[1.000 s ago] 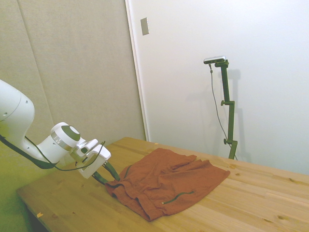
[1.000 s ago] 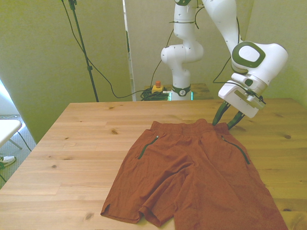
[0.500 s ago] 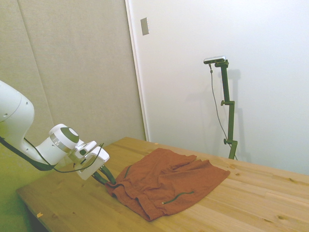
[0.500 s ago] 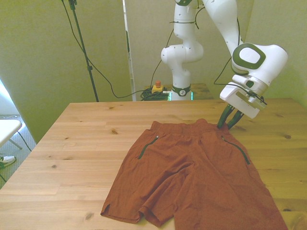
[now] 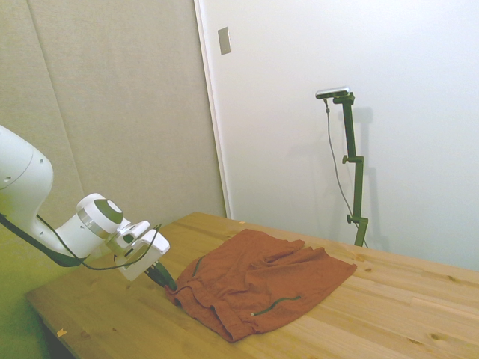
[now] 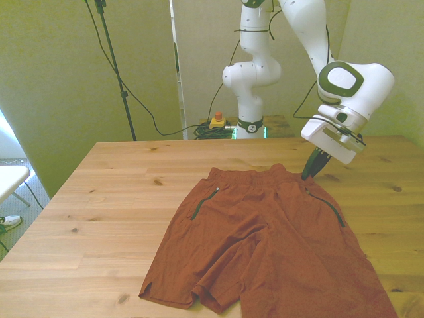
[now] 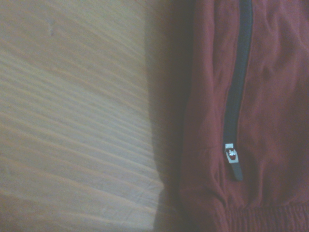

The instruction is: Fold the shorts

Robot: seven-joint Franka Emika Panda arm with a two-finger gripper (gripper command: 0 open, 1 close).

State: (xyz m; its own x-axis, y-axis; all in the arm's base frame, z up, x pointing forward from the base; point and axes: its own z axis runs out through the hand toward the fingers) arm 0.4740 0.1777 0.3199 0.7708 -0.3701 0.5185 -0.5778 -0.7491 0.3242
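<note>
shorts (image 6: 265,245) lie spread flat on the wooden bench (image 6: 119,199), waistband toward the robot base, both legs running to the near edge of the front view. cloth is rust-orange, lightly rumpled. in the side view the shorts (image 5: 258,288) look bunched, with folds along the edge nearest the tool.

tool (image 6: 311,169) sits at the waistband corner on the front view's right, tilted, tips down at the cloth edge. in the front view the two dark fingers read as drawn together into one narrow point, with no gap visible between them. in the side view the tool (image 5: 166,281) touches the left corner of the shorts low over the bench. closed on the waistband corner, as far as both views show; the cloth between the tips is not separately resolvable.

two dark green zip lines: one just below the tool, running away from it along the pocket (image 6: 326,207); the other well apart from the tool, on the opposite side of the shorts (image 6: 204,203).

wrist view: the zip (image 7: 240,87) with its silver pull (image 7: 232,155), gathered waistband (image 7: 251,215) at the frame edge, bare bench wood (image 7: 77,121) beside the cloth edge. slightly out of focus.
</note>
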